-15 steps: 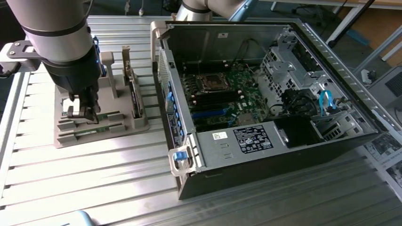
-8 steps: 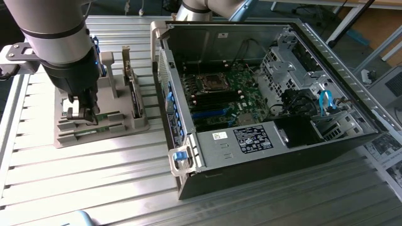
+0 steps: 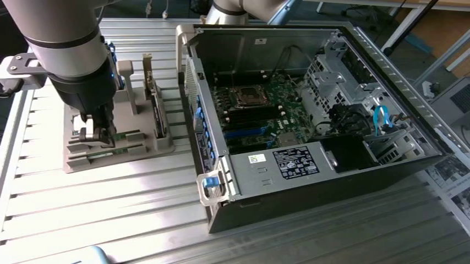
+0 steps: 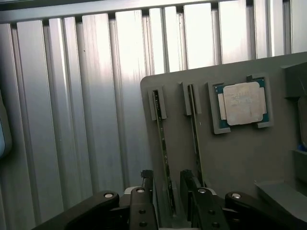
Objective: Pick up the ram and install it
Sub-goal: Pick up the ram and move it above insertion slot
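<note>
Exterior view: the arm (image 3: 66, 44) stands upright over the grey holder (image 3: 140, 151) on the slatted worktop (image 3: 110, 209), pincer (image 3: 98, 140) pointing straight down into it. Wrist view: you see the pincer partly open, its fingers (image 4: 146, 184) straddling the ram (image 4: 163, 139) without gripping. The ram is a thin green stick set on edge in its holder slot.

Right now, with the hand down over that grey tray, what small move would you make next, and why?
Probably close the hand on the memory stick. Its open fingers stand on either side of the stick, which sits on edge in the grey tray, and nothing is held yet.
</note>
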